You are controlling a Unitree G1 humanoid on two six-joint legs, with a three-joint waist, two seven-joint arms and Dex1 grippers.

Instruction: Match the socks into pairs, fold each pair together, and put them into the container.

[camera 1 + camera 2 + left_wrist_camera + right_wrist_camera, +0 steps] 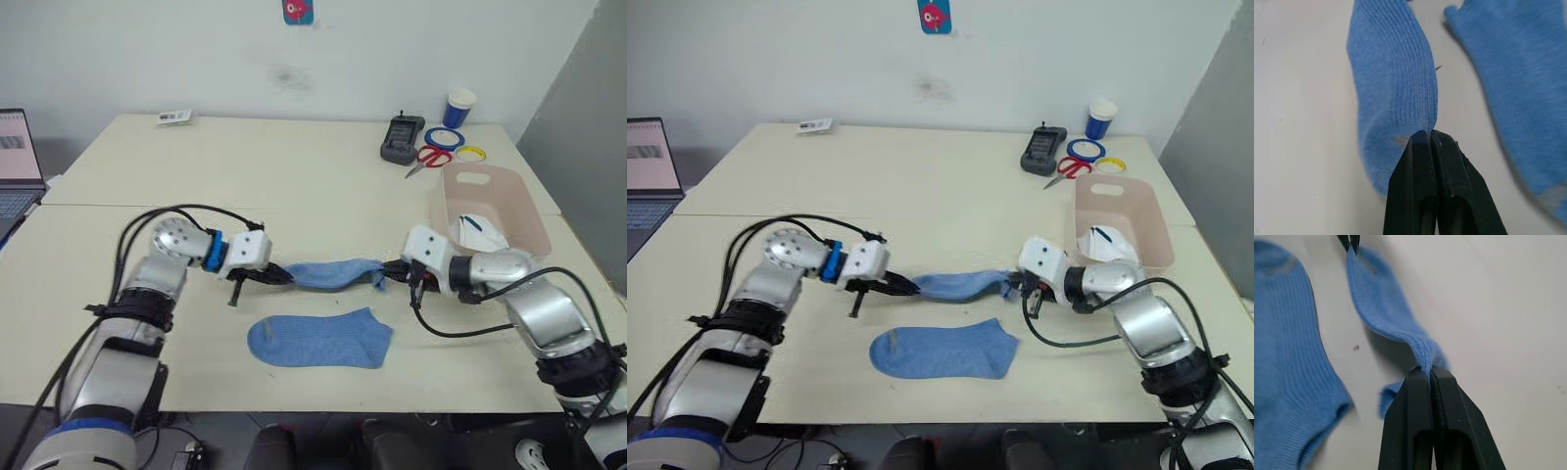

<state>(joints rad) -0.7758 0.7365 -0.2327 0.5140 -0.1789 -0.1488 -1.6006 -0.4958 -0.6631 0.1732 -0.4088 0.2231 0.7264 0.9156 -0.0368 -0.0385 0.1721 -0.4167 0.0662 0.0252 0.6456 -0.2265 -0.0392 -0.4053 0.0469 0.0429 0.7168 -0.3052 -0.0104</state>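
A light blue sock (331, 273) hangs stretched between my two grippers just above the table. My left gripper (278, 275) is shut on its left end, and my right gripper (385, 273) is shut on its right end. The wrist views show each pair of black fingers (1427, 161) pinched on the ribbed cloth (1422, 360). A second light blue sock (321, 340) lies flat on the table just in front of the held one. The pink-beige container (487, 201) stands at the right, beyond my right arm, with a white sock (480, 233) inside.
At the back right stand a blue-and-white paper cup (459, 107), a black device (402, 139), red scissors (427, 158) and rolls of tape (444, 136). A laptop (15, 166) sits at the far left edge. A small label (174, 117) lies at the back left.
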